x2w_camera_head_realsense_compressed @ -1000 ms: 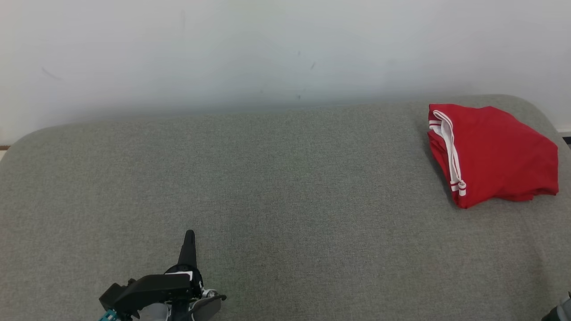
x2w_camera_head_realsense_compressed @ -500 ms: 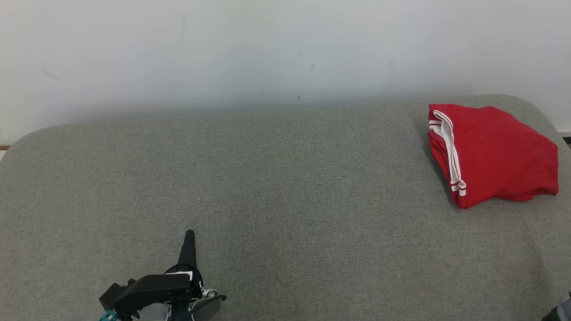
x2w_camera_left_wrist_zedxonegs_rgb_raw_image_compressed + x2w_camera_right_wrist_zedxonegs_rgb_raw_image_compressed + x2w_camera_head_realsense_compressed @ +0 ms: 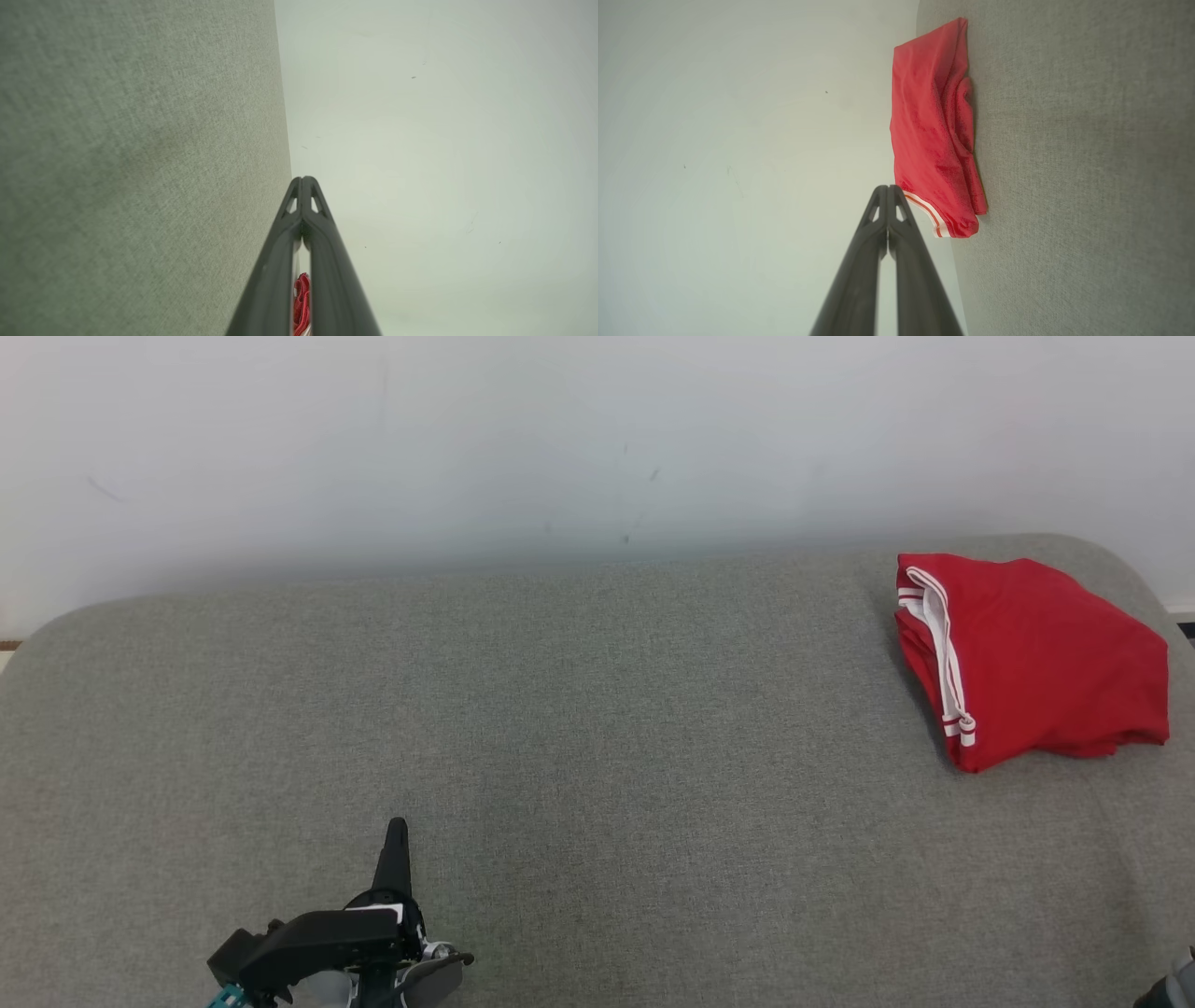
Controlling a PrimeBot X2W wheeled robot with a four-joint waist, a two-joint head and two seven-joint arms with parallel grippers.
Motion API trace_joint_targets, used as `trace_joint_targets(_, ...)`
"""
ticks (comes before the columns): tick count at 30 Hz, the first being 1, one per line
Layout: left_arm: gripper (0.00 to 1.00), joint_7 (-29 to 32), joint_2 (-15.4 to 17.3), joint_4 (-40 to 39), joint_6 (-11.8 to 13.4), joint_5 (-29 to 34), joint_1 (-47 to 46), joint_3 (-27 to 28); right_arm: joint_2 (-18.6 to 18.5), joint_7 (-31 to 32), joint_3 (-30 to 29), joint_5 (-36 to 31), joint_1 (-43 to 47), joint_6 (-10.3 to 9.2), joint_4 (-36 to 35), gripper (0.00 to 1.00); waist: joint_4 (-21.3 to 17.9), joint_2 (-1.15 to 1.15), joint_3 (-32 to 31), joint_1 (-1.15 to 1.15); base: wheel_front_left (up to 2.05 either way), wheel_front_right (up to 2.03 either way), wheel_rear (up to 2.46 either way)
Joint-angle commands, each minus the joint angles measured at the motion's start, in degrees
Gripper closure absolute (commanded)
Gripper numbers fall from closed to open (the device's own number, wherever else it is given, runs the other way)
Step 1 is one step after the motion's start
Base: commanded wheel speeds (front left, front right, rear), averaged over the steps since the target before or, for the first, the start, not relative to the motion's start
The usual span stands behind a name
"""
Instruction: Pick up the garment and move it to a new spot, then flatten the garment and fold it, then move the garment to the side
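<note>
Grey cushion (image 3: 597, 728): garment (image 3: 1036, 653) well apart from left tool (image 3: 397, 826)

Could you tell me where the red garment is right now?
In the head view, the red garment lies folded at the far right of the grey surface, near its rounded back corner by the wall.

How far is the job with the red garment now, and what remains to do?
Looks done: the red garment lies folded in a compact stack at the far right end of the grey cushion, so folding and moving aside appear finished. In hand: nothing; the left gripper and the right gripper are both shut, empty and apart from it. Left: probably nothing that I can see.
</note>
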Motion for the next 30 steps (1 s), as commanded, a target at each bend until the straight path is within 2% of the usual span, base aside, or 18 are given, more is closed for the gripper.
trace_joint_targets(1,1.0,-0.1,0.05,0.21,-0.18,-0.15,-0.16,-0.06,-0.24,0.03,0.03,0.41,-0.19,0.02,0.07,1.0,0.0,0.0,0.0,0.0,0.0,0.0,0.0)
trace_joint_targets(30,1.0,-0.1,0.05,0.21,-0.18,-0.14,-0.15,-0.05,-0.26,-0.02,0.09,0.48,-0.16,0.02,0.07,1.0,0.0,0.0,0.0,0.0,0.0,0.0,0.0)
